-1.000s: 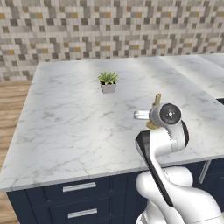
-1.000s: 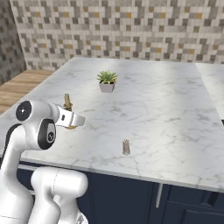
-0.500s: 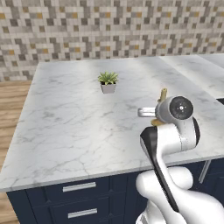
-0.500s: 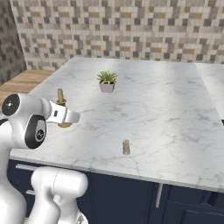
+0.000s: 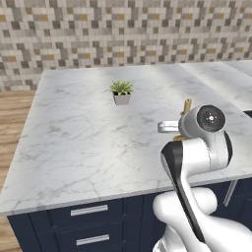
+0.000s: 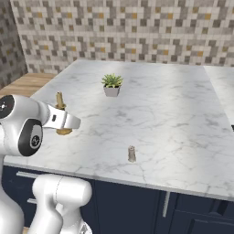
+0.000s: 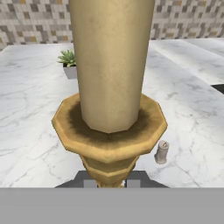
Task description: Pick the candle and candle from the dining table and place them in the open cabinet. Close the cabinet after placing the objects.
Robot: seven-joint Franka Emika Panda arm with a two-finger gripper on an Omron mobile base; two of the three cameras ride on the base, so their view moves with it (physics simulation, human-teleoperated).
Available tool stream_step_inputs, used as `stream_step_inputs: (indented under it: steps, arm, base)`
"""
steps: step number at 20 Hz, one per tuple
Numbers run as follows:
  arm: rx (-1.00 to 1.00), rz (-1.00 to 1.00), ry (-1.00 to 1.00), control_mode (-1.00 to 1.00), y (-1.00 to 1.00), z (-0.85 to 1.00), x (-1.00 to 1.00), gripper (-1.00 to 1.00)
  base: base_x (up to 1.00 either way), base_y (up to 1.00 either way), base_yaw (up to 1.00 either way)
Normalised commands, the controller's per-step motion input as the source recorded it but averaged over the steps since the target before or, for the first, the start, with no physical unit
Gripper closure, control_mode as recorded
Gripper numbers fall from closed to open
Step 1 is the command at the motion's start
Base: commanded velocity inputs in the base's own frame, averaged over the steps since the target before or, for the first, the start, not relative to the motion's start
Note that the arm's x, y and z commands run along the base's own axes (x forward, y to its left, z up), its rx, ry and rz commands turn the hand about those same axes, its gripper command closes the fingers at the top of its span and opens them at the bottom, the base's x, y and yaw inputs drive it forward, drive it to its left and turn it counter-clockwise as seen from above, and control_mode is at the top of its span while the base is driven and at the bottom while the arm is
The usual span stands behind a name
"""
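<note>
2 fingertips of the gripper (image 7: 111,180) clamp the taper candle's (image 7: 111,61) brass holder (image 7: 109,131).

Tan taper candle (image 7: 111,61), brass holder (image 7: 109,131), grey-veined white table (image 5: 83,142)

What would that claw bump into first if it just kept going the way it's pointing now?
Apart from the tan candle the gripper already grips, probably the small potted plant or the tiled wall behind it; depth is hard to judge.

Candles, dining table – condition

Tan taper (image 7: 111,61) upright in brass holder, frame left, lifted off white marble dining table (image 6: 183,123); grey-beige stub (image 6: 131,154) upright on slab, lower centre, near front edge
</note>
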Motion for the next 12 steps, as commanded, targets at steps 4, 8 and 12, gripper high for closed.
stream_step_inputs:
  steps: [4,8,12]
  arm:
    - [0.00,0.00,0.00,-1.00,0.00,0.00,-0.09,1.00]
    - [0.00,0.00,0.00,1.00,0.00,0.00,0.00,1.00]
    - [0.00,0.00,0.00,1.00,0.00,0.00,0.00,1.00]
  base:
    - [0.00,0.00,0.00]
    - [-0.29,0.00,-0.01]
    - [-0.50,0.00,-0.30]
